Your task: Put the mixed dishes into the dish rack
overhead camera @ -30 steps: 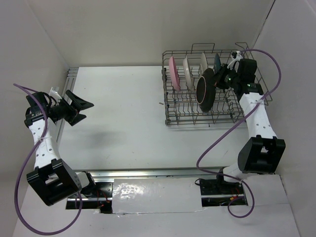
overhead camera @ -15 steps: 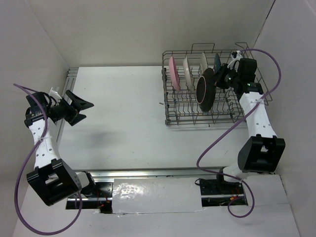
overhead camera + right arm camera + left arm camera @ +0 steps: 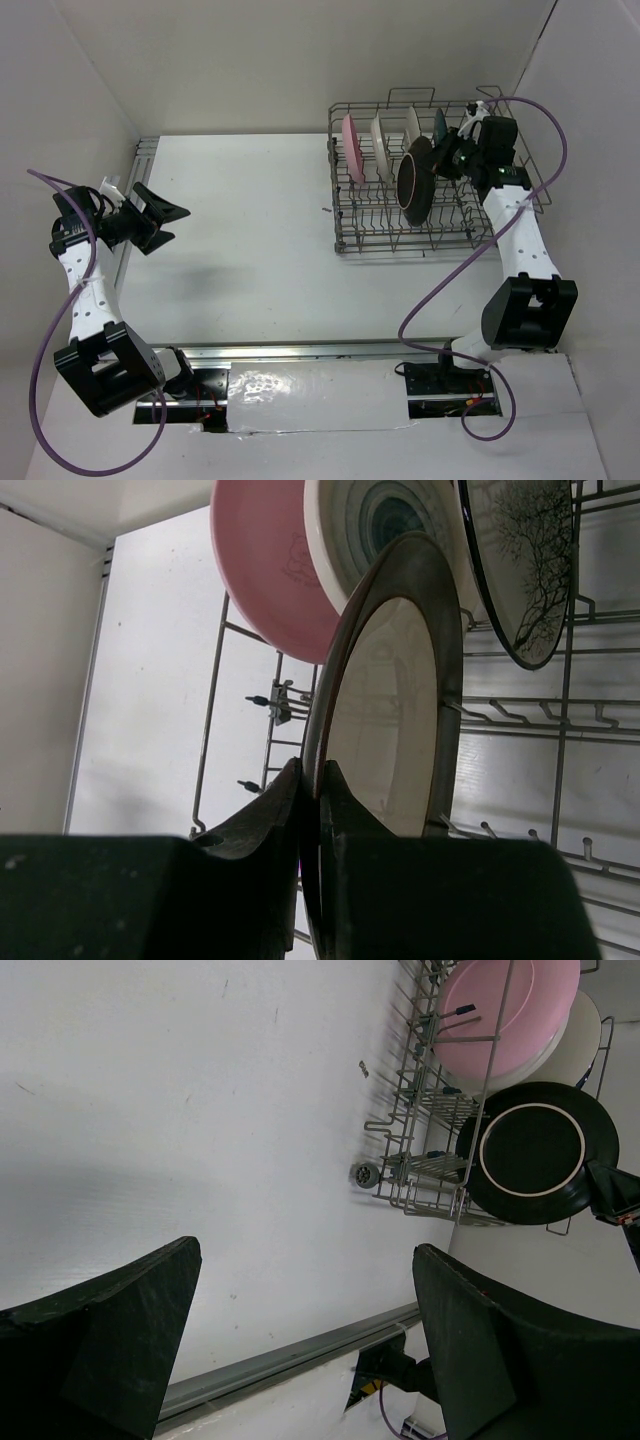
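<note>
The dish rack (image 3: pixel 400 250) stands at the back right of the table. Upright in it are a pink plate (image 3: pixel 352 148), a cream plate with a blue centre (image 3: pixel 380 148), a grey plate with a branch drawing (image 3: pixel 412 122) and a dark teal plate (image 3: pixel 440 124). My right gripper (image 3: pixel 445 160) is shut on the rim of the brown-rimmed cream plate (image 3: pixel 415 182), holding it on edge over the rack's front rows. The right wrist view shows that rim pinched in the right gripper (image 3: pixel 318 780), in front of the pink plate (image 3: pixel 265 560). My left gripper (image 3: pixel 176 225) hangs open and holds nothing, far left.
A metal rail (image 3: pixel 300 349) runs along the near table edge, and another rail (image 3: pixel 140 160) along the left side. White walls close in the back and both sides. A purple cable (image 3: pixel 450 275) loops beside the rack's front right corner.
The right gripper and its plate have crept slightly toward the back of the rack. The left arm has not moved.
</note>
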Tool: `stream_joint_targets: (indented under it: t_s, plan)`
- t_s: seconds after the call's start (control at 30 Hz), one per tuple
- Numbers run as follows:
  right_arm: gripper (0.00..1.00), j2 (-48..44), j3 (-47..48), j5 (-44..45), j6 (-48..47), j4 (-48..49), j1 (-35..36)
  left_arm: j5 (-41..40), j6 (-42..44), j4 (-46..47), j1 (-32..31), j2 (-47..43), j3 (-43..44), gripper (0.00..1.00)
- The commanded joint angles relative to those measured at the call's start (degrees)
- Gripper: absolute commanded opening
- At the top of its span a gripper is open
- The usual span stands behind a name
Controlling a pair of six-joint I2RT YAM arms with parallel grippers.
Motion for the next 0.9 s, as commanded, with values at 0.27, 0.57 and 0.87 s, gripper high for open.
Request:
stream_joint_targets:
  t_s: [0.27, 0.57, 0.87]
  plan:
    - [0.00, -4.1, 12.7, 0.4, -2.4, 6.0, 2.3, 0.8, 1.4, 1.5, 0.2, 0.2, 0.1, 0.99]
    - [0.00, -4.5, 16.9, 0.7, -3.2, 4.2, 2.3, 0.8, 1.3, 1.2, 0.2, 0.6, 0.8, 0.99]
    - [0.00, -1.2, 22.3, -0.6, -3.7, 2.9, 3.7, 0.8, 1.3, 1.0, 0.2, 0.9, 1.4, 0.99]
